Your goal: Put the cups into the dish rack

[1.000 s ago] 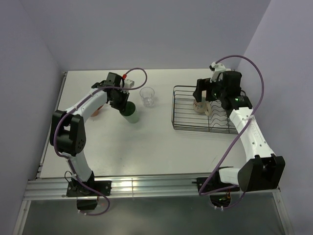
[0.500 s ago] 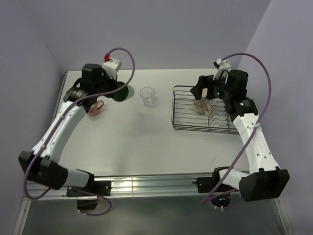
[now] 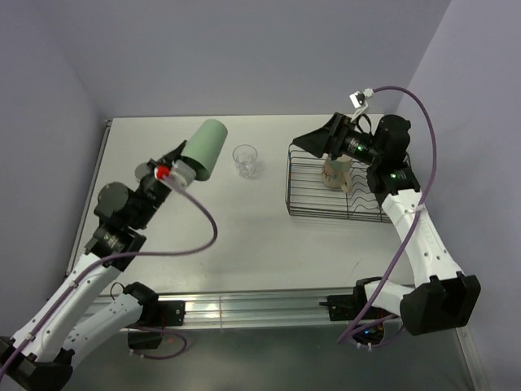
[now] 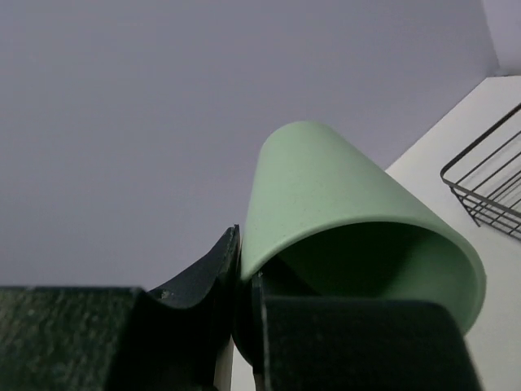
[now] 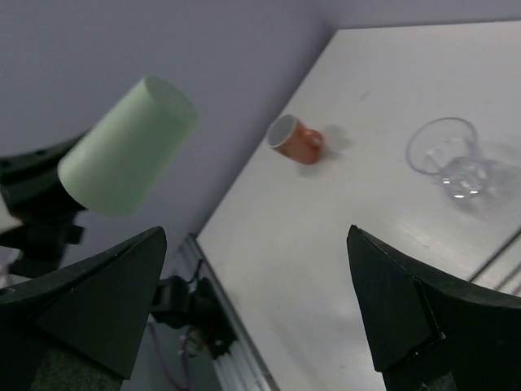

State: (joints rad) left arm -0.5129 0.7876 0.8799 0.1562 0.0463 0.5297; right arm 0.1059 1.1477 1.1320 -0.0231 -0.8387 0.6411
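My left gripper (image 3: 177,167) is shut on the rim of the green tumbler (image 3: 203,148) and holds it high above the table, tilted on its side. In the left wrist view one finger is inside the tumbler (image 4: 342,204) and one outside, with the gripper (image 4: 244,281) at its rim. The black wire dish rack (image 3: 305,208) stands at the right with the cream patterned mug (image 3: 336,173) in it. My right gripper (image 3: 313,140) is open and empty above the rack's left end, pointing left. A clear glass (image 3: 245,160) stands on the table.
The right wrist view shows its gripper (image 5: 256,301), the raised tumbler (image 5: 130,147), the clear glass (image 5: 452,155) and a pinkish mug (image 5: 295,138) standing upright near the table's left edge. The rack's corner (image 4: 488,187) shows at the left wrist view's right.
My left arm has lifted the green tumbler off the table, tilted it and drawn back towards the near side. My right gripper has swung up from the cream mug and points left.
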